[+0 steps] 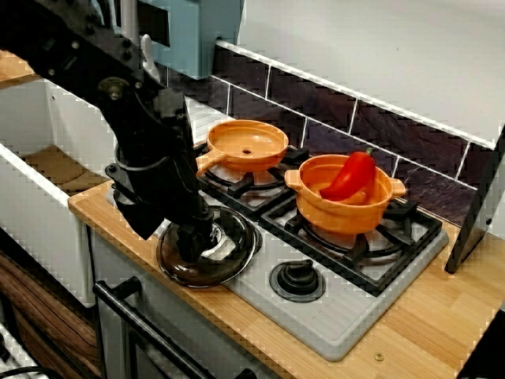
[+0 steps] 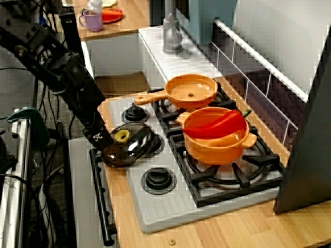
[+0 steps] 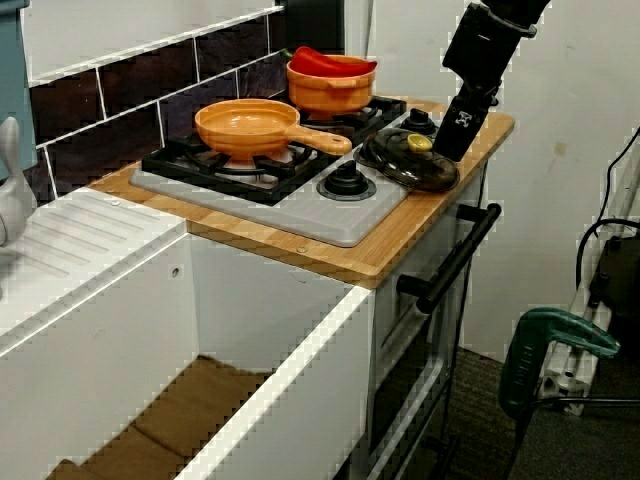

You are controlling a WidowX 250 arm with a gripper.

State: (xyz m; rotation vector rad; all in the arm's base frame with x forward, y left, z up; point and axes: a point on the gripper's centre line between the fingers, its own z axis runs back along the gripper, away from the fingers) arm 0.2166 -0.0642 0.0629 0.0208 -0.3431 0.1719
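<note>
Shows the gripper (image 2: 102, 140) low at the outer rim of the glass lid (image 2: 135, 147), touching it or just beside it. Cannot tell from any view whether the jaws are spread or clamped on that rim. Finds the lid, yellow knob (image 2: 122, 136) up and slightly tilted, lying on the front strip of the grey hob (image 2: 155, 212) between two black dials (image 2: 158, 179). Places an orange frying pan (image 2: 190, 89) on the burner nearer the sink and an orange pot (image 2: 214, 147) holding a red pepper (image 2: 214, 125) on the other burner, both apart from the gripper.
</note>
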